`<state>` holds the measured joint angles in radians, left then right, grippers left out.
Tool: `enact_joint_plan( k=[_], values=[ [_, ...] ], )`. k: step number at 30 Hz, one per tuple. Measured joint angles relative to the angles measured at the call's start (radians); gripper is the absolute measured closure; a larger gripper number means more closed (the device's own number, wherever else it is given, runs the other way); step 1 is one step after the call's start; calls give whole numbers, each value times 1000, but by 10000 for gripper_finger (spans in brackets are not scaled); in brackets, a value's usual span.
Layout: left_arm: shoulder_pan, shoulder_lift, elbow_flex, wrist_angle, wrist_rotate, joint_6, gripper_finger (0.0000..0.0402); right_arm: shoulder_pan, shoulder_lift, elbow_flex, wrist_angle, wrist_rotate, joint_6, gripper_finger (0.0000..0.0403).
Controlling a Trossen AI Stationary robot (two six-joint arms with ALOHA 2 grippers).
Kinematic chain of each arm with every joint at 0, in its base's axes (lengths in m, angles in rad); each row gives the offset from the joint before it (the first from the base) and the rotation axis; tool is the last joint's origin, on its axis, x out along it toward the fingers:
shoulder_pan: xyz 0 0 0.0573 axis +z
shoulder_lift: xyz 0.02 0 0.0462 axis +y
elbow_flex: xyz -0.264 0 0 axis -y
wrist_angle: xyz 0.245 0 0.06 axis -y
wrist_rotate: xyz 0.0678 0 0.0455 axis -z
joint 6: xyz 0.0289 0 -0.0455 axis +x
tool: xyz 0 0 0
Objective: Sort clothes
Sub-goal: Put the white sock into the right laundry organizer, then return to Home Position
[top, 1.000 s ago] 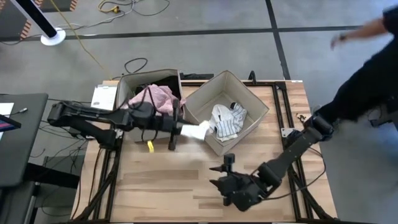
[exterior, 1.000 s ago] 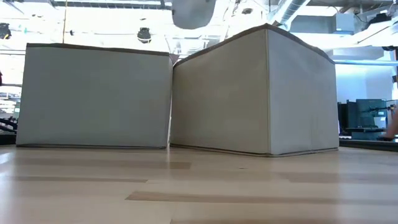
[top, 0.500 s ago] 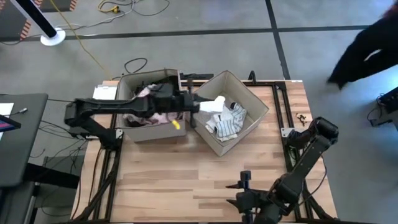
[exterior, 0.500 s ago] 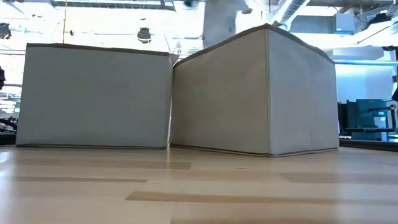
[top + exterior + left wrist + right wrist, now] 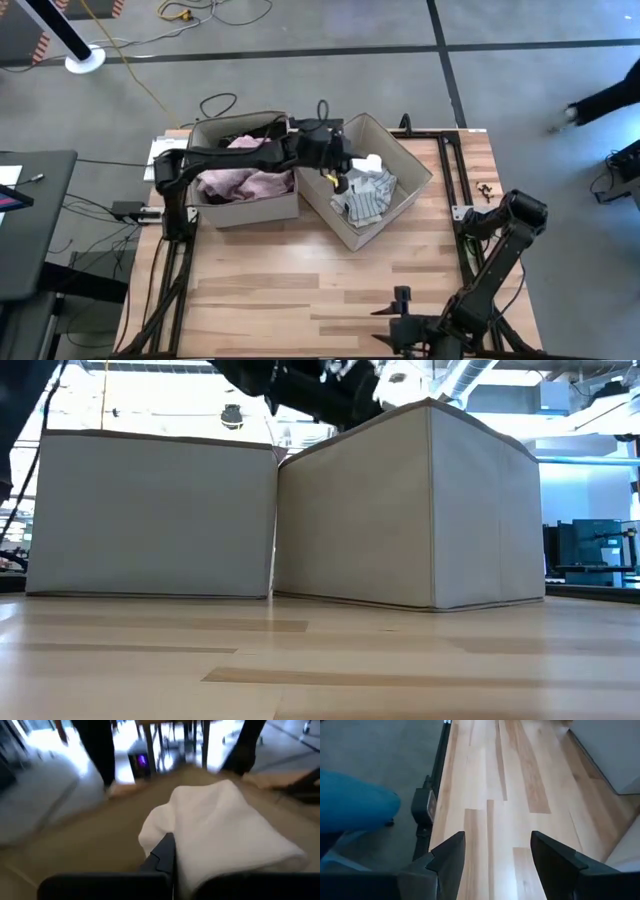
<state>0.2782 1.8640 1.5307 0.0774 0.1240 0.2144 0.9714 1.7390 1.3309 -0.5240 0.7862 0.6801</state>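
Observation:
My left gripper (image 5: 348, 166) reaches from the left across both beige boxes and is shut on a small white piece (image 5: 220, 830), which is above the right box (image 5: 405, 160). In the low view that white piece (image 5: 396, 374) shows above the box's rim. Striped white-grey pieces (image 5: 364, 200) lie inside the right box. A pink garment (image 5: 245, 182) fills the left box (image 5: 250, 213), with something dark behind it. My right gripper (image 5: 500, 860) is open above bare wood near the table's front edge (image 5: 395, 312) and holds nothing. My left gripper pinches one end of the white piece (image 5: 181, 851) between its two fingers (image 5: 164, 854). The fingers come nearly level from the table's left. The rest of the cloth sticks out ahead of the fingers as a soft bunched fold, lifted clear above the right box.
The two boxes stand side by side at the table's far half, corners touching. The near half of the wooden top (image 5: 300, 290) is bare wood. A person's dark trouser leg shows beyond the table's right. Something blue (image 5: 355, 805) lies off the table's edge.
My left gripper has carried the white piece from in front of the boxes down and toward the far edge and rightward, above the right box. My right gripper has drawn back toward the near edge and rightward. The person at the right has moved away.

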Motion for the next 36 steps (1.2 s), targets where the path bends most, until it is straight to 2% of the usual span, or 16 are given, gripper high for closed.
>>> enact_joint_plan(
  k=[5, 14, 18, 22, 26, 32, 36],
  values=[
    [25, 52, 16, -81, 37, -81, 349, 18, 0, -40, 55, 6, 5, 164],
    [55, 47, 17, -262, 149, -155, 228, 18, 0, -47, 30, 29, 13, 164],
    [50, 32, 43, -333, 183, -139, 186, 16, 0, -47, 35, 42, -24, 164],
    [17, -13, 88, -381, 175, -73, 174, 17, 0, -47, 47, 93, -91, 164],
    [-44, -108, 101, -382, 88, 6, 175, 14, -30, -47, 55, 106, -173, 170],
    [-150, -286, 101, -444, -41, 104, 177, 1, -140, -46, 84, 105, -383, 190],
    [-210, -389, 101, -565, -45, 95, 177, 2, -232, -46, 93, 87, -519, 199]
  ],
)
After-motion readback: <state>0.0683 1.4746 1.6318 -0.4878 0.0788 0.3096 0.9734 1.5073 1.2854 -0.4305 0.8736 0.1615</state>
